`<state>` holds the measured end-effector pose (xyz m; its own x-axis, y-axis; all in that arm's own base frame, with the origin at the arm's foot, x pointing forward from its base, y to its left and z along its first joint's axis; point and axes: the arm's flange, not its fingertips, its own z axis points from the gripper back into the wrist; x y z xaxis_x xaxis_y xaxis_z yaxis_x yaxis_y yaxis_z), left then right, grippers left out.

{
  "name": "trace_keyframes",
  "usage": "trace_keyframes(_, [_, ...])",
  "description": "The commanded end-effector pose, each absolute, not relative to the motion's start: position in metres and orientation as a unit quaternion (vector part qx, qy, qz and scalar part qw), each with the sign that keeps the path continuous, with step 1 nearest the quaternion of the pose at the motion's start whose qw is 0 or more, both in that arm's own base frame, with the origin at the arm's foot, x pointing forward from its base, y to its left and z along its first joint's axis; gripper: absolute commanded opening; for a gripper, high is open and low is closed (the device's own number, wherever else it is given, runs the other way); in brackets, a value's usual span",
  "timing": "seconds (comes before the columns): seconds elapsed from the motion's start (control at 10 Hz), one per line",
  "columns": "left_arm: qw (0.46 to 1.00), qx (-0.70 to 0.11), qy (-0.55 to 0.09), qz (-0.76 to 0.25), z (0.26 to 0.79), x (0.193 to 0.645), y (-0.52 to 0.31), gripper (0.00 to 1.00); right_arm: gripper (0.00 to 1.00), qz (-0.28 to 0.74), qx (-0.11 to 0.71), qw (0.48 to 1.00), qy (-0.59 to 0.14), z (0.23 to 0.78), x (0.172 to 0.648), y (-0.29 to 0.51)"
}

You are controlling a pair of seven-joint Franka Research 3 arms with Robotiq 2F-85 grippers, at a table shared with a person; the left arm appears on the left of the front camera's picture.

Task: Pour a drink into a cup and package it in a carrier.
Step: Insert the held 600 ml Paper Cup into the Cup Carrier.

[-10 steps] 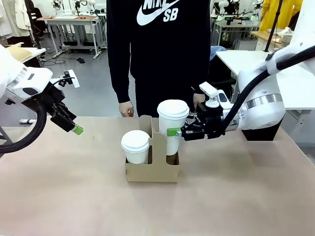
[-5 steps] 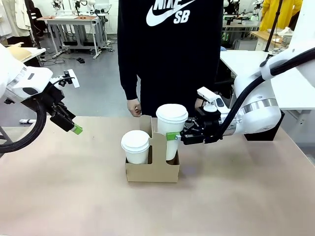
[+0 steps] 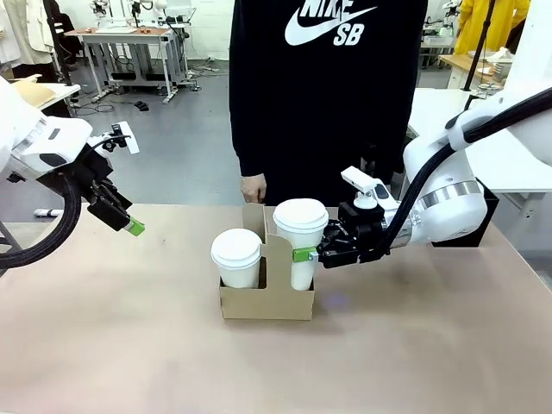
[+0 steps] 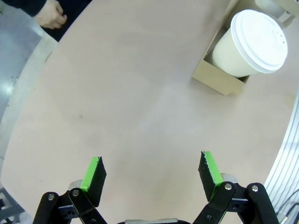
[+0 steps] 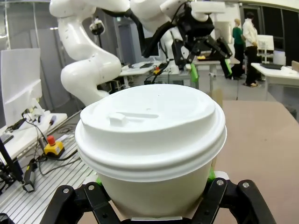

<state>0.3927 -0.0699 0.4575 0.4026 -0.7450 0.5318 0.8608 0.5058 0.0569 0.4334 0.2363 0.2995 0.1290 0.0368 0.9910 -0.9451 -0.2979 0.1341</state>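
Note:
The white lidded cup (image 3: 301, 233) is held partway into the right slot of the tan cardboard carrier (image 3: 267, 304) at mid-table. My right gripper (image 3: 304, 254) is shut on its side from the right. In the right wrist view the cup (image 5: 152, 140) sits between the green pads (image 5: 211, 175). Its lid hides the drink. A similar lidded cup (image 3: 236, 254) fills the left slot. My left gripper (image 3: 134, 226) hangs open over the table's left side. In its wrist view the left gripper (image 4: 152, 170) holds nothing, with the left-slot cup (image 4: 250, 44) and a carrier corner (image 4: 219, 79) at top right.
A person in a black sweatshirt stands at the far edge, one hand (image 3: 253, 187) hanging just behind the carrier. A dark box (image 3: 487, 216) sits behind my right arm. Bare tabletop (image 3: 129, 345) lies in front of and to the left of the carrier.
My right gripper has come down with the cup, which is now lower in the carrier's right slot. The person has shifted to the right. My left arm has not moved.

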Motion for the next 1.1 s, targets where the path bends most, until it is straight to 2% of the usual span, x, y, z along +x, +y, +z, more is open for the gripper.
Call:
trace_keyframes(0.0, [0.831, -0.122, -0.255, -0.48, 0.459, 0.392, -0.071, 1.0, 0.8, 0.558, 0.594, 0.451, -0.364, 0.292, 0.447, 0.24])
trace_keyframes(0.8, [0.831, -0.122, -0.255, -0.48, 0.459, 0.392, -0.071, 1.0, 0.8, 0.603, 0.588, 0.416, -0.341, 0.251, 0.455, 0.239])
trace_keyframes(0.9, [0.831, -0.122, -0.255, -0.48, 0.459, 0.392, -0.071, 1.0, 1.0, 0.607, 0.582, 0.416, -0.347, 0.249, 0.456, 0.236])
trace_keyframes(1.0, [0.831, -0.122, -0.255, -0.48, 0.459, 0.392, -0.071, 1.0, 1.0, 0.609, 0.577, 0.42, -0.347, 0.25, 0.457, 0.235])
